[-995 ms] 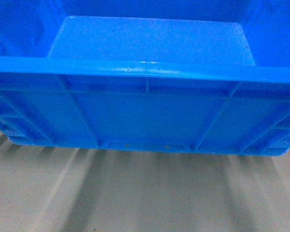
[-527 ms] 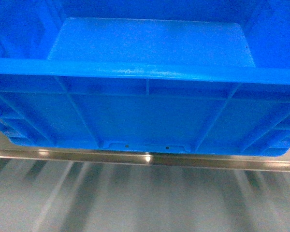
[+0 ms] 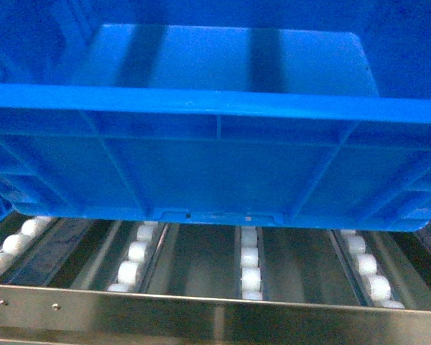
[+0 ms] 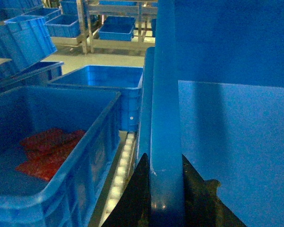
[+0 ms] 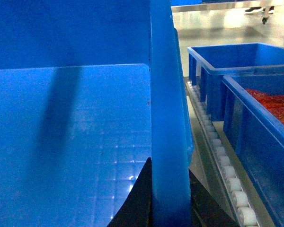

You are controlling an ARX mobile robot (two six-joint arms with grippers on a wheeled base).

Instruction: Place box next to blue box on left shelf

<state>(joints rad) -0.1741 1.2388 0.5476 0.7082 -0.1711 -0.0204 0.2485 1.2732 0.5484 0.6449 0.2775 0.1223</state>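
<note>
Box [image 3: 215,172] fills the head view, bright blue, its ribbed near wall broadside to the camera, long axis left to right, above the white rollers of the left shelf [image 3: 250,260]. The wrist views show neighbours: left one catches a blue crate [image 4: 47,156] holding red items alongside; right one shows another blue bin [image 5: 255,142] with red contents. Left gripper [image 4: 166,198] clamps the box's left rim, right gripper [image 5: 169,201] clamps its right rim, a black finger each side.
</note>
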